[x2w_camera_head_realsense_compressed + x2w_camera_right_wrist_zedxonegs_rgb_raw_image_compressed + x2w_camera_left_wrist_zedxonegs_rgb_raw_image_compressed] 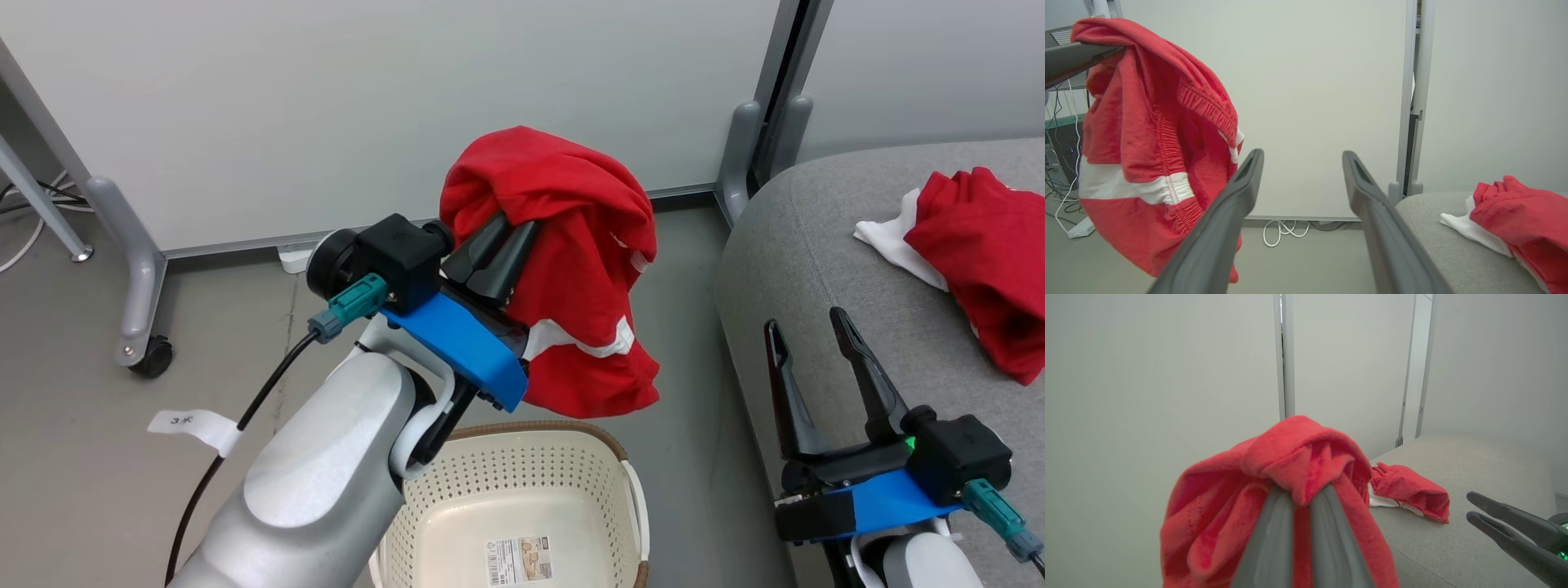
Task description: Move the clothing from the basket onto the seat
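Head view: your left gripper [508, 237] clamped on one red garment [571, 269] above basket [563, 429], label [520, 559] inside; right gripper [806, 320] spread wide, holding nothing.

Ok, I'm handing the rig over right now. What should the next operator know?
Left gripper: shut on a red garment, held above the basket.
Right gripper: open, empty, at the front edge of the seat.
Done: the other garment lies on the seat. The basket's visible floor is bare but for its label; the arm hides part of it.
Left: pass the red garment to the right gripper, carry it over the seat and release it there.
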Controlling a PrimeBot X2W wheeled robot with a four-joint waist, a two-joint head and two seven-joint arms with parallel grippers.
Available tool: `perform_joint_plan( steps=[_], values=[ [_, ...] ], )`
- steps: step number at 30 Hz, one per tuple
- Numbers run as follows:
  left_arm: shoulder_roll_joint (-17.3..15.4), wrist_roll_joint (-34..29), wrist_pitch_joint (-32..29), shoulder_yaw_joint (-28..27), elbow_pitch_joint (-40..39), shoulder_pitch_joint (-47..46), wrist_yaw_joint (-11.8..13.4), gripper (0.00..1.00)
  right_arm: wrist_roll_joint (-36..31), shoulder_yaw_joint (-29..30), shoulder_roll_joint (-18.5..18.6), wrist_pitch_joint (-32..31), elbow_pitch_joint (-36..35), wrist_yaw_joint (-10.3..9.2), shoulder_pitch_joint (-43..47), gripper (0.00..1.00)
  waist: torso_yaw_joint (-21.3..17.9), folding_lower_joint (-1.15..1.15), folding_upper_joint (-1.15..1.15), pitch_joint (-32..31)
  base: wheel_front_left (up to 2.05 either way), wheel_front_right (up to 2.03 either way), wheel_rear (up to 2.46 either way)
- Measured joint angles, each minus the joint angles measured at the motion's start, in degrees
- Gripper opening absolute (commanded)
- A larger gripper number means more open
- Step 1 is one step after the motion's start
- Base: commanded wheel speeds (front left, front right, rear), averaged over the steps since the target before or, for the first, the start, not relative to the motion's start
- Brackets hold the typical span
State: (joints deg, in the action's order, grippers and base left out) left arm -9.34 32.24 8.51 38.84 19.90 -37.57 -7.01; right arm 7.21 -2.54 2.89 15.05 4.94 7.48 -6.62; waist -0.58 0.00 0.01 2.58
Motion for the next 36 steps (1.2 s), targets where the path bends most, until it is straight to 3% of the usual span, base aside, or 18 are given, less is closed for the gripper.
perform_joint_plan(
  steps=[9,16,24,36],
  values=[
    [-0.25,-0.14,-1.36,1.21,-3.34,1.07,1.16,0.0,-0.05,-2.88,0.01,0.0,-2.6,0.0,-0.69,1.0,0.42,0.0,0.0,-0.33,0.0,0.0,0.0],
    [-0.51,-0.53,-1.54,1.66,-4.02,1.04,1.36,0.0,-0.55,-10.53,-0.01,0.0,-4.09,0.0,-5.73,1.0,0.7,0.0,0.0,0.38,0.0,0.0,0.0],
    [0.01,-1.05,-1.24,2.63,-4.05,0.06,1.35,0.0,-0.6,-17.39,-0.05,0.0,2.46,0.0,-12.03,1.0,1.86,0.01,0.0,1.26,0.0,0.0,0.0],
    [1.29,-1.48,-0.23,4.35,-3.53,-1.29,1.14,0.0,1.72,-21.34,-0.05,0.0,16.14,0.01,-20.42,1.0,3.54,0.01,0.0,2.85,0.0,0.0,0.0]
  ],
)
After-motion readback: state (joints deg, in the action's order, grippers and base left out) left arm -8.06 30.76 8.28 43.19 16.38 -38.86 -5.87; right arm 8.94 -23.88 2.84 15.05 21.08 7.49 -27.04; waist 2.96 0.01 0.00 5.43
